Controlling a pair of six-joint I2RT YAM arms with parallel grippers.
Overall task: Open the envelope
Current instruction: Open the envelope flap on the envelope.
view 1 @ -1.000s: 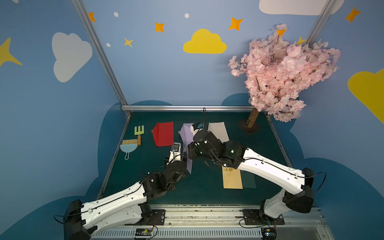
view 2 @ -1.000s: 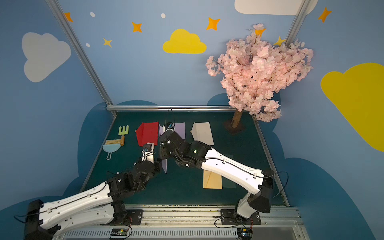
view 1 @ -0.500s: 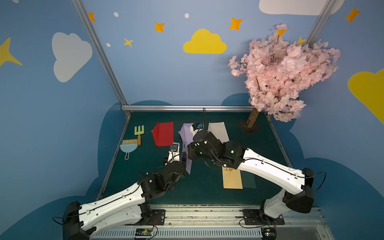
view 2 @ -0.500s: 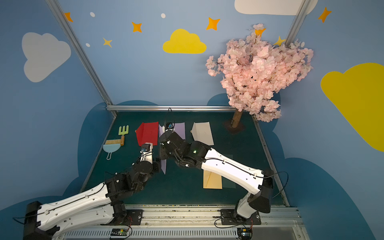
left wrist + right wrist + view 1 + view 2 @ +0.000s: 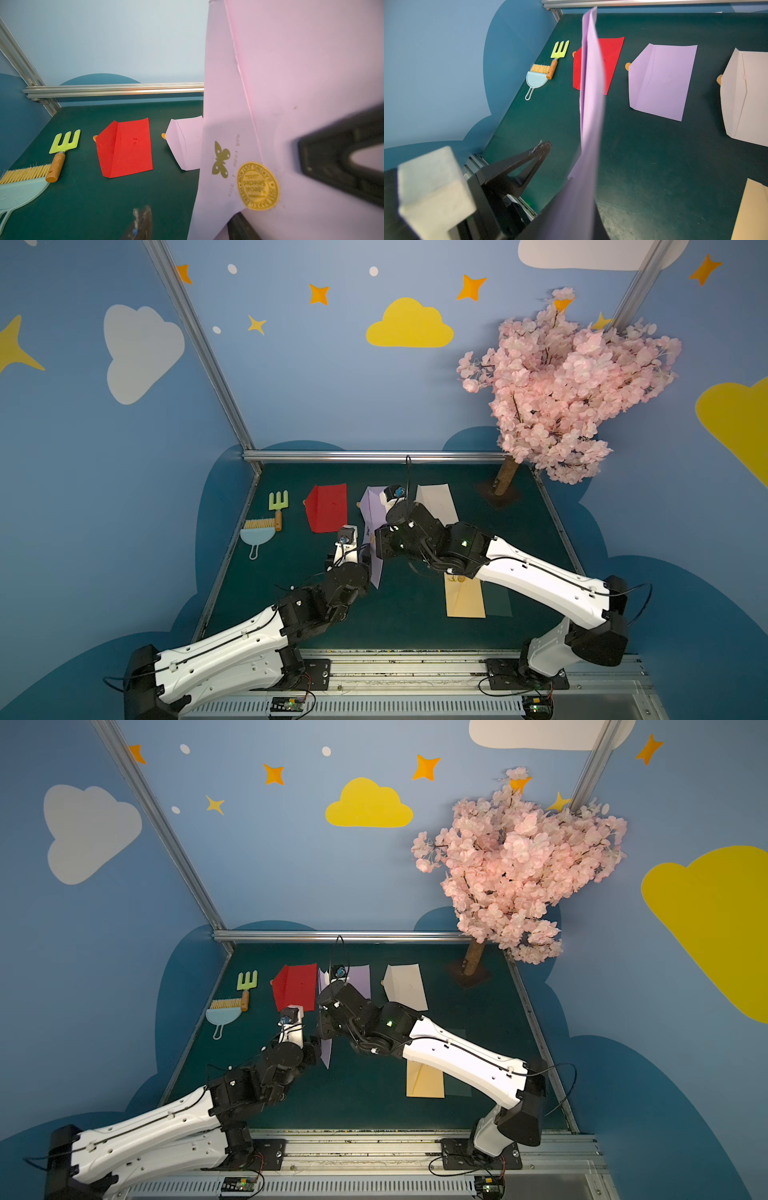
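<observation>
Arms meet over the middle of the green table (image 5: 415,614) in both top views, with the lilac envelope (image 5: 375,576) held up on edge between them, clear of the table and in front of a second lilac envelope (image 5: 359,981) lying flat at the back. The right gripper (image 5: 377,549) is clamped on the raised envelope. The left gripper (image 5: 365,562) sits close on its other side, too small here to read. A red envelope (image 5: 328,508) and a white one (image 5: 436,502) lie at the back with flaps spread, and a tan one (image 5: 464,599) lies nearer the front, partly under the right arm. From the left wrist, the raised envelope shows face-on: its pointed flap (image 5: 226,116) lies flat on the body, pinned at the tip by a round gold sticker (image 5: 257,186) that looks whole. The left jaws stand apart and grip nothing, one finger (image 5: 336,158) across the paper near the sticker, the other (image 5: 143,222) out over the table; whether either touches cannot be told. From the right wrist, the envelope rises edge-on from the closed jaws, and a left finger (image 5: 517,166) stands beside it with a gap. Judging by this, lifting and presenting are done; breaking the seal and folding the flap back are left.
</observation>
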